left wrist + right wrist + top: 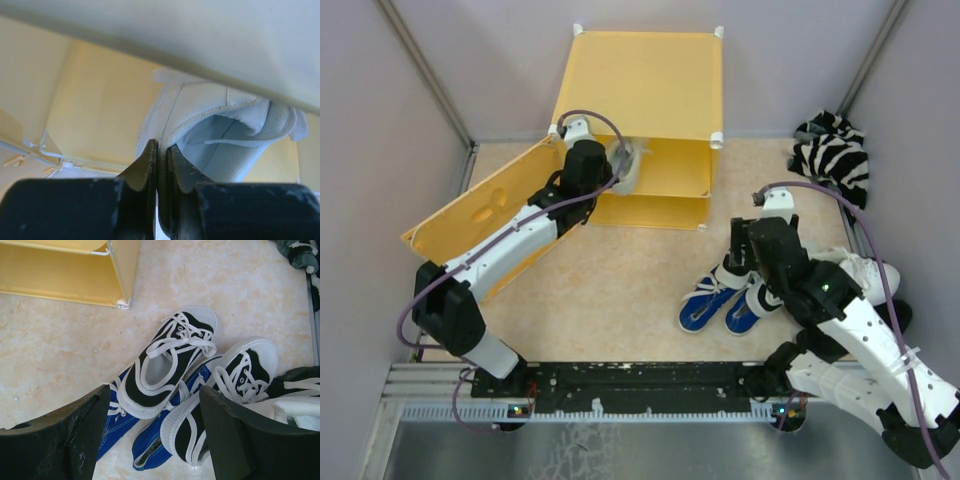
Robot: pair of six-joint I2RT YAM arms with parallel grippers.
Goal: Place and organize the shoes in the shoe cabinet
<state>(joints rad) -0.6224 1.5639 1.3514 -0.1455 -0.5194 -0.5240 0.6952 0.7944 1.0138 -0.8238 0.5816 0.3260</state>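
White canvas is all the left gripper (162,150) has to hold: it is clamped on the thin heel collar of the white sneaker (200,105), which hangs at the mouth of the shoe cabinet (640,90) at the far middle of the worktop (610,280). It looks to be at the upper compartment, though the wrist view is too tight to be sure.

A pinch that narrow could let the shoe swing or twist, so the toe may catch the inner shelf (660,195) or a side wall as it goes in. Let go while tilted, it could tip over or slide back out. The arm also passes close beside the open front panel (480,215) on the left, and a wide withdrawal could knock it.

On the right, the right gripper (152,405) hangs with fingers apart and nothing between them, above a heap near the cabinet's corner. There one black-and-white sneaker (170,360) lies across the blue sneakers (150,450), with its mate (225,390) just beside. Loose laces overlap, so lifting one shoe could drag another. The second white sneaker (865,270) sits partly hidden by that arm and could be nudged.
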